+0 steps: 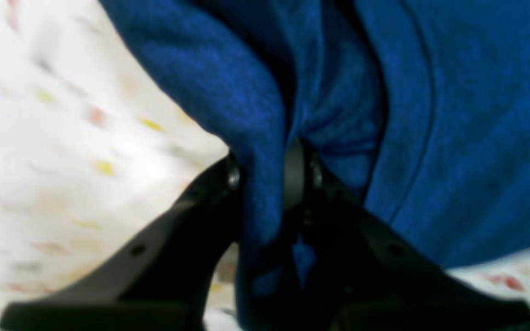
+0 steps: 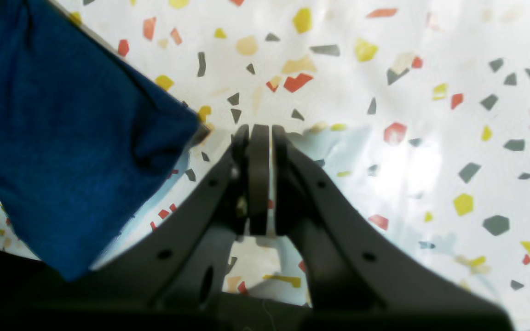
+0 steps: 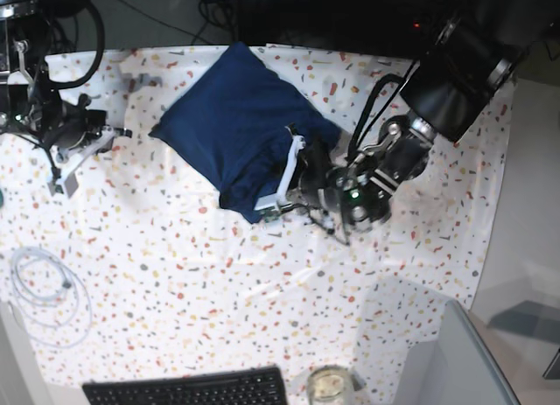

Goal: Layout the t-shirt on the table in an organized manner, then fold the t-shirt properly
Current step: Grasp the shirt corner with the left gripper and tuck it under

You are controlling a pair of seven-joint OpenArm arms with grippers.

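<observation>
The dark navy t-shirt point(image 3: 229, 121) lies bunched in a rough diamond on the speckled table point(image 3: 175, 265), toward the back middle. My left gripper point(image 3: 278, 182) is at the shirt's near right edge. In the left wrist view the left gripper point(image 1: 265, 181) is shut on a thick fold of the t-shirt point(image 1: 453, 138). My right gripper point(image 3: 87, 147) hovers at the far left, apart from the shirt. The right wrist view shows the right gripper point(image 2: 260, 138) shut with nothing in it, above the table point(image 2: 407, 115), with a corner of the t-shirt point(image 2: 62, 138) to its left.
A coiled white cable point(image 3: 44, 291) lies at the front left. A black keyboard point(image 3: 188, 389) and a glass jar point(image 3: 328, 385) sit at the front edge. A grey box point(image 3: 446, 361) stands at the front right corner.
</observation>
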